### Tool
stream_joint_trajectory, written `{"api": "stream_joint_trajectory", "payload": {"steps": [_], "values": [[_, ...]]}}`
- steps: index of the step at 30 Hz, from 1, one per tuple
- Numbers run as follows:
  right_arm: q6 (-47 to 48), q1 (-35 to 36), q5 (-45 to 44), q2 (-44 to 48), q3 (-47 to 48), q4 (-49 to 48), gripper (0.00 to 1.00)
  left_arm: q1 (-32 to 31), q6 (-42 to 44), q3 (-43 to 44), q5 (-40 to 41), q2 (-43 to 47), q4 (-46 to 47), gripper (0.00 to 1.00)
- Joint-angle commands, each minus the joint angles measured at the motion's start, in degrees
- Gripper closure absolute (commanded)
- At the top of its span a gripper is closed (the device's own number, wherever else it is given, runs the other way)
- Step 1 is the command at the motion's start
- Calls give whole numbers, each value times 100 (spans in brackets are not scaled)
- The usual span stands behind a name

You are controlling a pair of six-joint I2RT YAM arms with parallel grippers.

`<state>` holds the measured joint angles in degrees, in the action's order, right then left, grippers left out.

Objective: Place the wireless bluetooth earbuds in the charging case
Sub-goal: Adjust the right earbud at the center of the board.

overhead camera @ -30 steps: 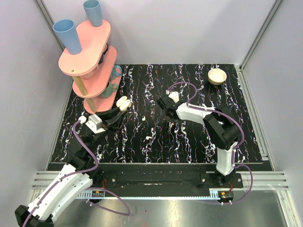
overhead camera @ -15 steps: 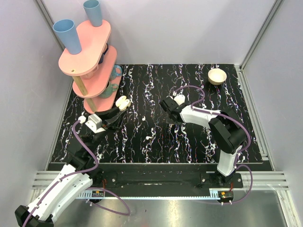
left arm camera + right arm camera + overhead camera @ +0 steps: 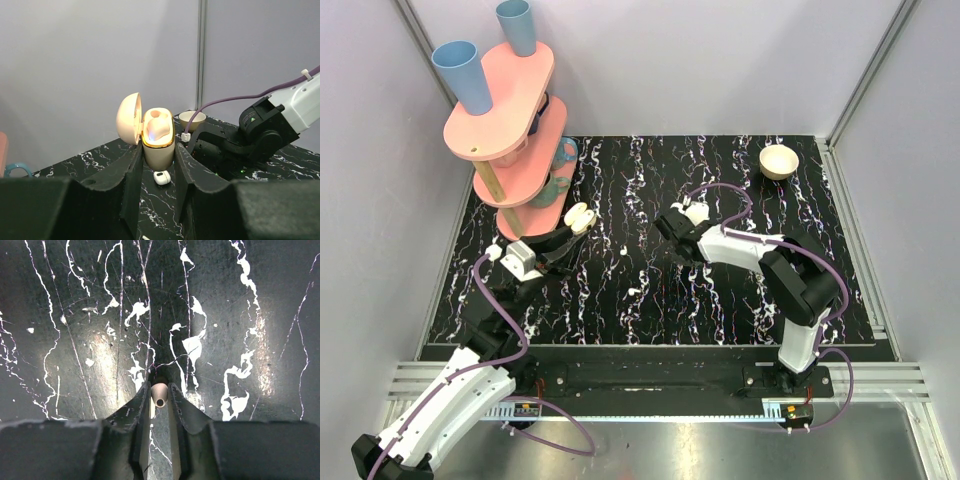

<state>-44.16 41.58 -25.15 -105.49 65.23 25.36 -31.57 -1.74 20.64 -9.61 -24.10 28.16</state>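
Observation:
My left gripper (image 3: 156, 150) is shut on the cream charging case (image 3: 159, 147) and holds it upright above the table. Its gold-rimmed mouth faces up and its lid (image 3: 129, 118) is hinged open to the left. In the top view the case (image 3: 581, 217) sits at the left gripper (image 3: 576, 224) beside the pink stand. One white earbud (image 3: 161, 177) lies on the black marbled table (image 3: 720, 300) just beyond the case. My right gripper (image 3: 160, 392) points down at the table's middle (image 3: 672, 238), shut on a small cream earbud (image 3: 160, 396) with a dark hole at its end.
A pink three-tier stand (image 3: 510, 95) carrying blue cups (image 3: 461, 72) rises at the back left, close to the left gripper. A cream bowl (image 3: 779, 160) sits at the back right. Grey walls enclose the table, and a metal rail (image 3: 850, 230) runs along its right edge.
The right gripper's jaws opened and then narrowed onto the small earbud, and its wrist shifted slightly right. The left arm and case have not moved.

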Motion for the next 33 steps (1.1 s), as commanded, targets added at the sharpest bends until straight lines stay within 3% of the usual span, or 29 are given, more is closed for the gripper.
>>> {"api": "stream_joint_trajectory", "payload": {"steps": [1,12,21,33], "values": [[399,69,-324,55,235,126,79,-16,24,230,126,28,146,100],[1830,166,-747,-146,789,575,82,-24,51,273,477,168,-30,100],[2464,333,-1070,-1042,1536,1225,81,-16,103,466,1108,335,-530,100],[3124,579,-1520,-1570,1931,1568,76,-24,130,528,1453,625,-865,100]]}}
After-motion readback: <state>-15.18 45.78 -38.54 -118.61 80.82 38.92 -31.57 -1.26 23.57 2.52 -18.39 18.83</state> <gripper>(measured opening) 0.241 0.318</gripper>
